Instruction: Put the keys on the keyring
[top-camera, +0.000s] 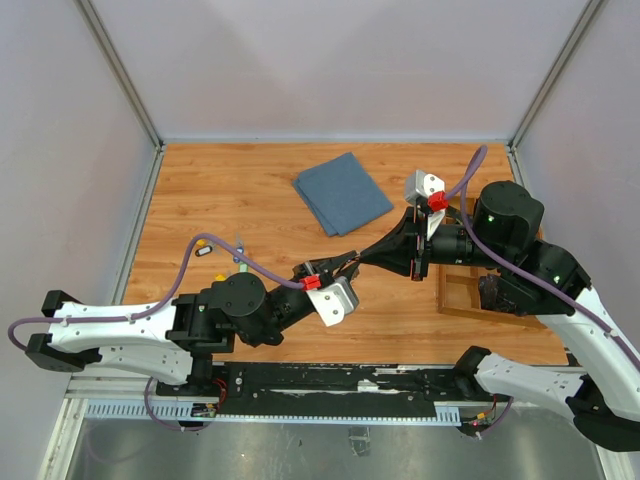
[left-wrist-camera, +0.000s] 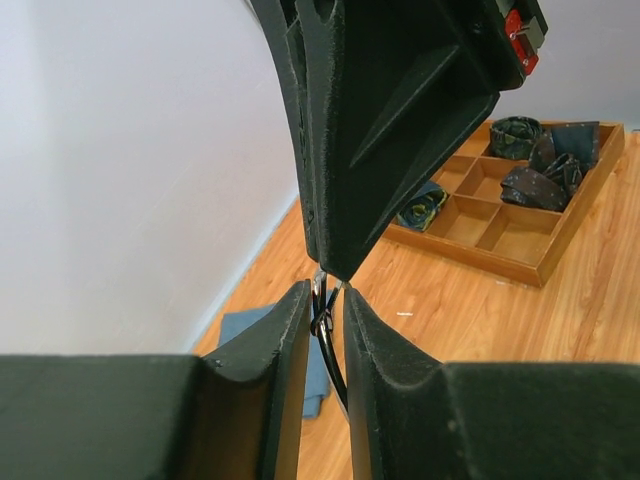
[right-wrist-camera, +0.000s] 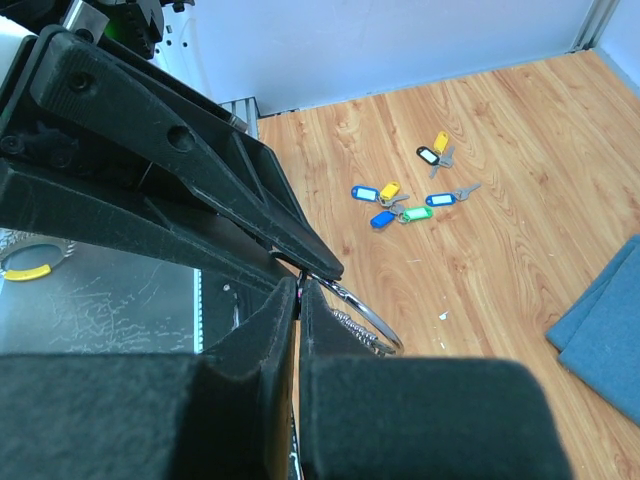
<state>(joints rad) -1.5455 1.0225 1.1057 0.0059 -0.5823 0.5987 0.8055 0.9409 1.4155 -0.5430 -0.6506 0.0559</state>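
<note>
My two grippers meet tip to tip above the middle of the table. The right gripper (right-wrist-camera: 298, 290) is shut on the keyring (right-wrist-camera: 375, 318), a thin silver wire ring with a short chain bit that juts out to the right of its fingers. My left gripper (left-wrist-camera: 326, 300) stands narrowly open around the same keyring (left-wrist-camera: 330, 350); the wire runs between its fingers with a slim gap still showing. The keys (right-wrist-camera: 410, 195), with yellow, blue, green and dark tags, lie loose on the wood. In the top view these keys (top-camera: 238, 262) sit at the left, beside the left arm.
A folded blue cloth (top-camera: 342, 192) lies at the back centre. A wooden compartment tray (left-wrist-camera: 520, 255) with rolled dark items (left-wrist-camera: 540, 170) stands on the right under the right arm. Grey walls close in the table on three sides.
</note>
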